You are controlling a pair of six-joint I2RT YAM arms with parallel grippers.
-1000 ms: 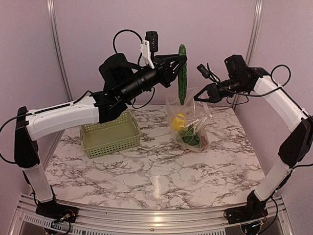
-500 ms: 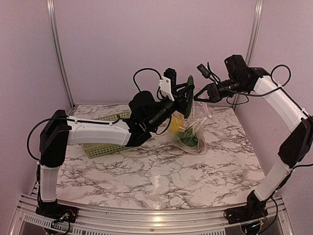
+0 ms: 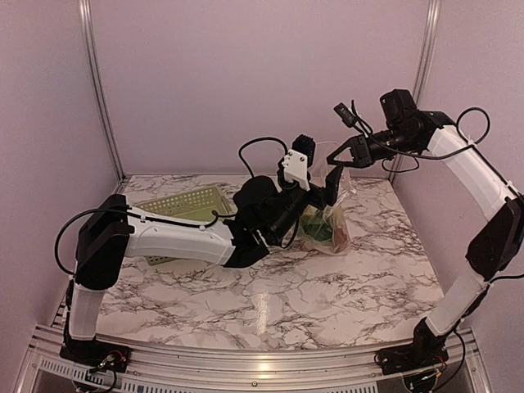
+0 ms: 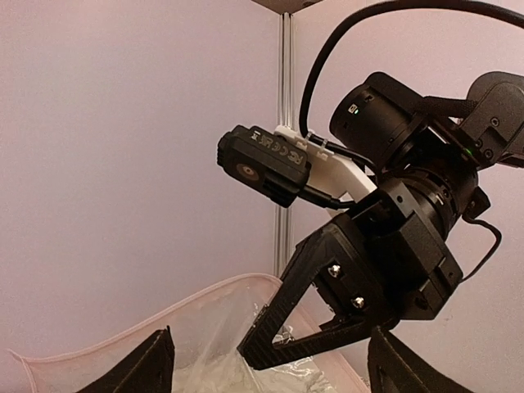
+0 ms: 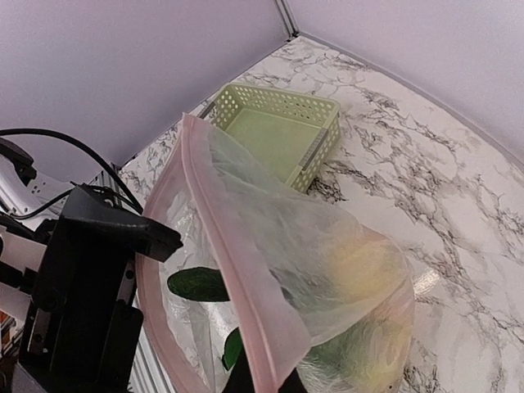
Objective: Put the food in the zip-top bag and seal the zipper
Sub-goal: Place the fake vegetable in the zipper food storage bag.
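left tool [image 3: 324, 193] released, at zip-top bag [image 5: 327, 270] mouth | right tool [image 3: 336, 163] clenched on zipper [image 5: 221, 225] | mouth gapes wide below it

Zip-top bag [image 5: 327, 270]: thin clear plastic film, crinkling all over and catching soft glossy highlights. Zipper [image 5: 233, 270]: a smoother, pale pink, half-opaque plastic strip, looking less shiny than the film. Cucumber [image 5: 199, 284]: dark green skin, appearing smooth and faintly glossy. Basket [image 5: 278, 131]: light green perforated plastic, looking matt. Table [image 3: 270, 286]: white marble-patterned top with grey veining, polished and throwing back a bright reflection. Right tool [image 4: 258, 350]: matt black plastic, its small bright metal screws glinting. Arm shells [image 3: 176, 237]: smooth white plastic, shining slightly. Front rail [image 3: 246, 358]: pale metal with a dull satin sheen. Walls [image 3: 246, 74]: looking flat and matt.
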